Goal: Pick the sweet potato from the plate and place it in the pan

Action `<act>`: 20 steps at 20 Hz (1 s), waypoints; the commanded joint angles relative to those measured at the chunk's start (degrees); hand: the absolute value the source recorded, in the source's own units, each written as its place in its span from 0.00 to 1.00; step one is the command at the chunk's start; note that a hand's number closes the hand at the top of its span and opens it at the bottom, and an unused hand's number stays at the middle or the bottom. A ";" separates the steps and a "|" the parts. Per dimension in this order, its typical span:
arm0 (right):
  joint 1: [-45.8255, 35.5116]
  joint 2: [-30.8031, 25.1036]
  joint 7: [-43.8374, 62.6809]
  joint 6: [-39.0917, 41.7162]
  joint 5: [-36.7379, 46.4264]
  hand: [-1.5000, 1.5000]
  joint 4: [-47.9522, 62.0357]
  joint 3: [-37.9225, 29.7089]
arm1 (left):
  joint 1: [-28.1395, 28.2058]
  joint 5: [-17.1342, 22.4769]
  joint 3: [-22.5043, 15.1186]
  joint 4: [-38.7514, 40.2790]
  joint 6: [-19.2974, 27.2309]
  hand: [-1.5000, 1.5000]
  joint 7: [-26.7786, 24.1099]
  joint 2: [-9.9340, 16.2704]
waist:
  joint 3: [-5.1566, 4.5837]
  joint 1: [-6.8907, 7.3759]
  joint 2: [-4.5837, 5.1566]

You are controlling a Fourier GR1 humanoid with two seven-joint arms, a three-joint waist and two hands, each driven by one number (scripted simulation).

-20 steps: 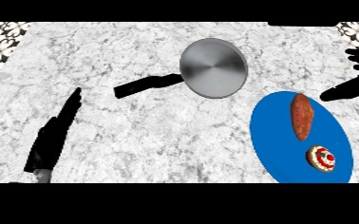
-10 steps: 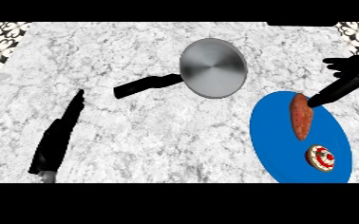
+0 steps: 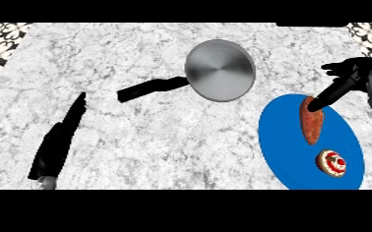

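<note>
My right hand comes in at the right edge of the head view, one straight finger reaching down so that its tip meets the upper end of the sweet potato; nothing is curled round the vegetable, and I read the hand as open. The sweet potato lies lengthwise on the blue plate, near its upper rim, and a small round red-and-white item sits on the same plate just below it. My left hand rests at the lower left of the marble counter, fingers straight and pointing up, holding nothing. Between the two hands stands the pan, apart from the plate, its black handle pointing toward my left hand.
</note>
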 commanded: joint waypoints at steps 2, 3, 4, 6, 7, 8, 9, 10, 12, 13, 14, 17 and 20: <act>-2.09 -0.52 11.98 3.79 -1.24 0.00 -0.15 1.16 | 0.18 -0.63 0.26 -0.01 -0.09 0.50 -0.13 -1.22 | -0.02 -0.42 -0.17; 0.45 2.63 10.29 0.73 0.27 0.00 0.03 3.26 | 1.29 -1.01 -0.14 0.71 -0.20 0.50 -1.53 -1.55 | -0.02 -0.37 -0.13; -1.03 0.20 9.67 3.88 -0.82 0.00 1.80 1.79 | 3.33 0.25 1.60 0.94 -2.32 0.50 -4.00 0.35 | -0.01 -0.09 -0.09; -1.56 1.39 11.57 3.91 -1.81 0.00 1.49 2.39 | 0.56 -1.21 0.83 -3.54 -0.53 0.50 2.90 0.01 | 0.03 -0.24 -0.21; -2.16 2.78 11.00 1.28 -0.62 0.00 2.89 2.52 | 4.06 -0.36 0.46 -5.74 -0.98 0.50 2.06 -0.38 | 0.03 0.20 -0.19; 0.06 2.46 13.10 1.63 -1.86 0.00 -2.18 3.26 | 0.24 0.68 3.84 1.32 -2.30 0.50 -1.27 0.15 | -0.04 -0.95 -0.26; -1.85 2.41 9.43 2.80 -0.31 0.00 4.28 3.18 | 2.37 -0.59 1.18 -1.13 -1.19 0.50 -0.40 -1.73 | 0.01 -0.04 -0.02; 0.23 3.63 11.55 0.51 -0.12 0.00 0.18 4.65 | -0.77 -0.55 1.83 -1.45 -1.94 0.50 2.44 -0.74 | 0.00 -0.75 -0.19; 1.91 2.16 10.13 1.60 -0.40 0.00 -0.04 3.95 | 1.73 -2.35 2.20 1.89 -0.99 0.50 -2.36 -1.56 | -0.02 -0.88 -0.20; 3.29 4.43 4.84 -0.95 2.94 0.00 3.94 5.37 | 4.38 -0.73 2.76 -3.66 -2.67 0.50 -0.99 0.30 | 0.04 -0.04 -0.11; 1.01 2.41 9.06 2.33 0.34 0.00 2.35 3.59 | 4.78 -0.85 3.33 -0.53 -2.95 0.50 -3.19 -0.35 | 0.00 -0.36 -0.15; 2.05 4.70 6.71 0.91 2.32 0.00 4.45 4.75 | -0.22 -0.95 3.69 -0.19 -3.67 0.50 0.89 -1.08 | 0.03 -0.54 -0.04; 1.91 4.07 5.07 1.74 2.84 0.00 5.97 3.47 | 2.40 -4.09 1.93 -3.57 -1.43 0.50 2.24 -2.64 | 0.05 -0.28 -0.05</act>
